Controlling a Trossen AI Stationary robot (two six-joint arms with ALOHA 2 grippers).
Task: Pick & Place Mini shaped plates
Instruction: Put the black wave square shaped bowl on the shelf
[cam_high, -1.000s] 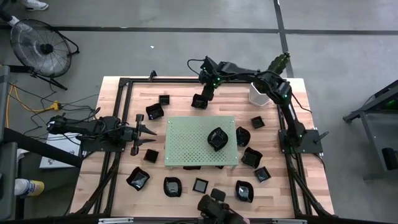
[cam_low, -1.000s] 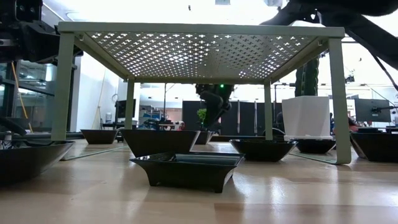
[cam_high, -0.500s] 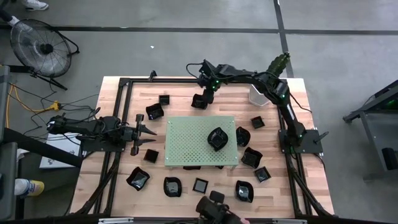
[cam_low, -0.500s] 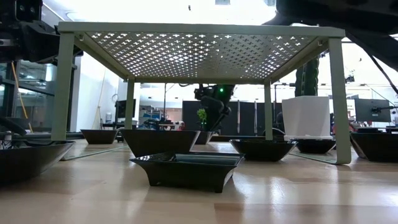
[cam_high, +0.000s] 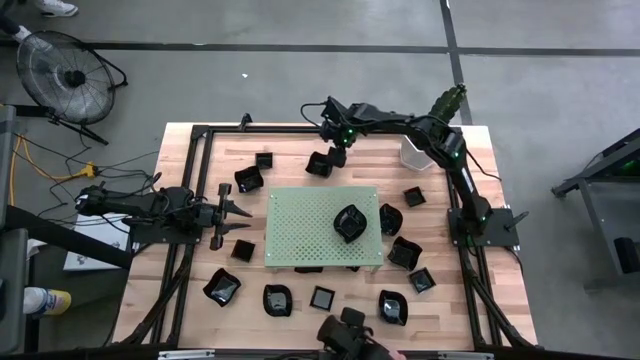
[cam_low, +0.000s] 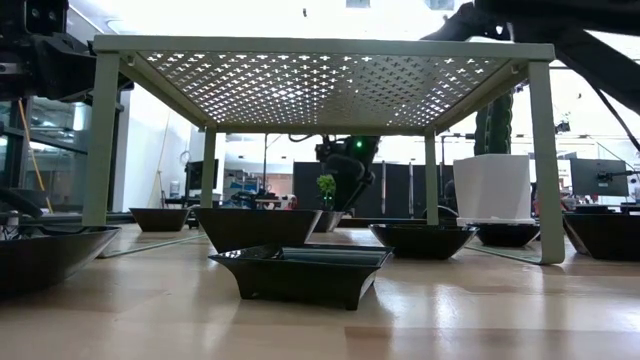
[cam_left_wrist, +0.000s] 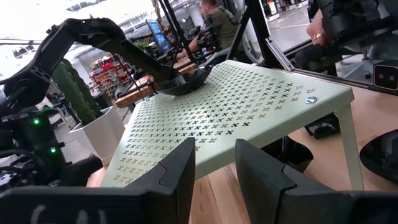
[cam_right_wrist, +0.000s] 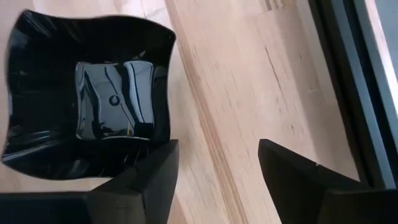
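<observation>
Held still above the bench (cam_high: 190, 150), just left of the green perforated board (cam_high: 305, 227), the left claw (cam_high: 238, 212) points toward the board with its two fingers (cam_left_wrist: 177, 180) a little apart and nothing between them. The mini shaped plates ring the board on the wood: one (cam_high: 249, 179) off its far-left corner, one (cam_high: 222, 287) off its near-left corner, a row along its near side (cam_high: 322, 297), several to its right (cam_high: 404, 252). One black plate (cam_high: 349, 222) sits on top of the board, toward its right edge. Beyond the board's far edge, the right claw (cam_high: 338, 150) hangs over a square wavy-rimmed plate (cam_right_wrist: 87, 93), fingers spread and gripping nothing, with bare wood showing in the gap. A white pot (cam_high: 415, 152) stands right of that claw.
</observation>
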